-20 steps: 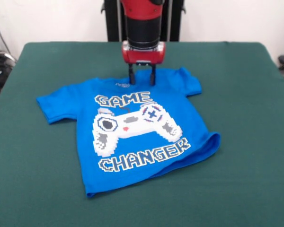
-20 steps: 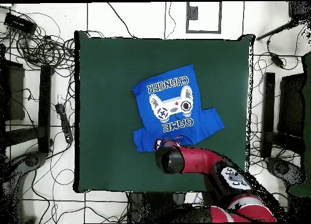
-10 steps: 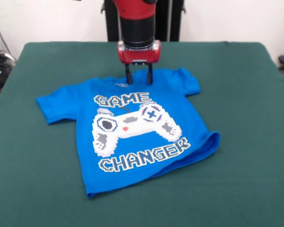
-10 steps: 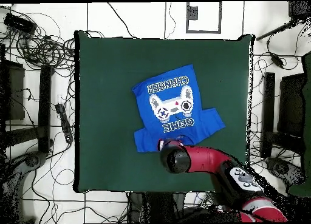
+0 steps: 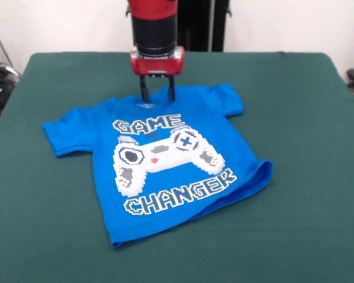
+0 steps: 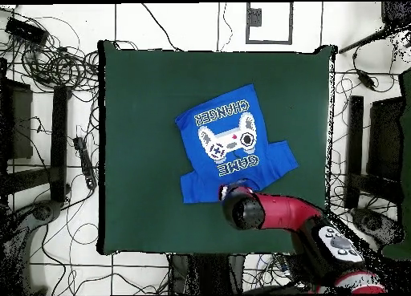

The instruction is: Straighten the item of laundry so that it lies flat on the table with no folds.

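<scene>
The item of laundry, a bright blue T-shirt, lies print side up in the middle of the green table. Its hem corner at the right is curled up into a fold. Both sleeves are spread out. My gripper stands upright at the collar, and its fingers are apart with their tips down on the blue cloth. In the overhead view the shirt shows, and the arm's end covers the collar and the gripper.
Green table stretches wide on every side of the shirt. Cables and stands lie on the floor beyond the table's edges.
The gripper has slid to the left in the front view, staying at the collar. The shirt's collar and sleeves have shifted a little the same way.
</scene>
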Tool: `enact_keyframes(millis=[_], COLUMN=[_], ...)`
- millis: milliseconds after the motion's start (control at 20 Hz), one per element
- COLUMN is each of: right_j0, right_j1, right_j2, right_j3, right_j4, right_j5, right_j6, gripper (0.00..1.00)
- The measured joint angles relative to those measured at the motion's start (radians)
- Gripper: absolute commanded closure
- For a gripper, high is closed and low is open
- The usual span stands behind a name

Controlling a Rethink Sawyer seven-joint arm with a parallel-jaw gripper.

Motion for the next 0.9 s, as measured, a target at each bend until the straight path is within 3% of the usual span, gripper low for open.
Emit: enact_keyframes(millis=[500,900], right_j0=[-0.014,0.001], right_j1=[-0.117,-0.147], right_j2=[0.000,0.000], right_j3=[0.001,0.001], right_j4=[0.000,-0.001], right_j5=[0.078,0.085], right_j6=[0.000,0.000], gripper=[0.00,0.00])
